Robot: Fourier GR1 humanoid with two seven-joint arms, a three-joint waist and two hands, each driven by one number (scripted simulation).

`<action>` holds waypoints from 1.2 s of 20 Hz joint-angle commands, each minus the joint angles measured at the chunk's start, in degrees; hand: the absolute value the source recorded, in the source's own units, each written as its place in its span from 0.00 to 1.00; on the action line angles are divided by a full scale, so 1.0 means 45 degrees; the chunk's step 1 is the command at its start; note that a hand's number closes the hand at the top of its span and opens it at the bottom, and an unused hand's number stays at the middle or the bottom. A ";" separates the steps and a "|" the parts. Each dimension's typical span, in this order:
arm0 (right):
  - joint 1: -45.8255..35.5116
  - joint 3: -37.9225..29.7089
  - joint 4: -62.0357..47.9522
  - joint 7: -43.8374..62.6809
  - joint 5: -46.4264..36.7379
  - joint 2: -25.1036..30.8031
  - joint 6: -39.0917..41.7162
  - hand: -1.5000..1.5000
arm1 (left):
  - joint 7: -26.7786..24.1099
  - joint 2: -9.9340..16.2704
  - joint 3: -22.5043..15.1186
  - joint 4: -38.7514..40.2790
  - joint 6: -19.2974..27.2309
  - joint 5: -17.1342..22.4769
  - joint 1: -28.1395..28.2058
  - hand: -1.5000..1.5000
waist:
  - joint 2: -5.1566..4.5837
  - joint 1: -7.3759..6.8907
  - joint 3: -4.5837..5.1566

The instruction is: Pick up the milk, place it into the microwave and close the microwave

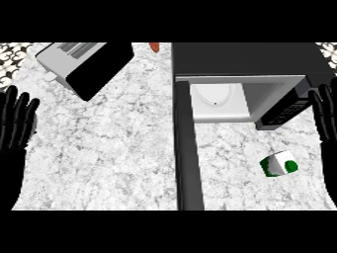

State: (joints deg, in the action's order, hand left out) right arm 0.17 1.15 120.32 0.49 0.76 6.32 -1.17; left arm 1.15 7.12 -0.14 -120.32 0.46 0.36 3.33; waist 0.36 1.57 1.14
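A small white and green milk carton (279, 163) stands on the marble counter at the right, in front of the microwave. The microwave (244, 64) sits at the back right with its white inside (216, 101) showing. Its dark door (187, 148) is swung out towards me and seen edge-on, as a long bar down the middle of the view. My right hand (334, 116) rests open at the right edge, fingers up, to the right of the carton and apart from it. At the left edge my left hand (9, 123) rests open, fingers up.
A grey toaster-like appliance (83, 62) with a black side lies askew at the back left. A small orange-red object (155, 46) sits at the back near the middle. Patterned tiles (3, 59) show at both back corners. Bare marble lies between the left hand and the door.
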 commanded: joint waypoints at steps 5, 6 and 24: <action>0.1600 -0.0324 0.0194 -0.0961 -0.1106 -0.0192 -0.0342 0.00 | -0.0294 -0.0183 0.0209 0.0289 -0.0140 0.0073 -0.0588 0.00 | -0.0069 -0.0306 -0.0255; 0.2013 -0.0676 -0.0146 -0.1476 -0.0905 -0.0090 -0.0173 0.00 | -0.0644 0.0150 0.0650 0.0647 -0.0499 0.0390 -0.0777 0.00 | -0.0073 -0.0291 -0.0256; 0.5750 0.2401 0.0419 -0.3425 -0.0875 -0.1396 -0.0867 0.00 | -0.2039 -0.1174 -0.0641 -0.1545 -0.1650 0.1105 0.5276 0.00 | -0.0036 -0.0379 -0.0250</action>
State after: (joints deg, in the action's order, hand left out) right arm 21.51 9.22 123.03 -10.68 0.78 0.71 -1.41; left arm -4.11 1.71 -3.33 -126.36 -4.98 4.66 21.90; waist 0.14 -0.08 0.01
